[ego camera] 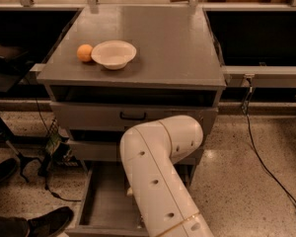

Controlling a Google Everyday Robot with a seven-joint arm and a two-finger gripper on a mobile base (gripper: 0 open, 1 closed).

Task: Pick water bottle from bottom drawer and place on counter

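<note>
The bottom drawer (104,197) is pulled open at the foot of the grey cabinet, and part of its plain grey bottom shows. My white arm (160,174) reaches down over it and covers most of its inside. The gripper is hidden behind the arm, down in the drawer. The water bottle is hidden; only a small pale bit (129,191) shows at the arm's left edge, and I cannot tell what it is. The counter (177,43) is the cabinet's flat grey top.
A white bowl (113,54) and an orange (85,53) sit on the counter's left front. An upper drawer with a black handle (133,116) is above the arm. Dark shoes (24,225) and cables lie on the floor at left; a black cable (266,167) runs at right.
</note>
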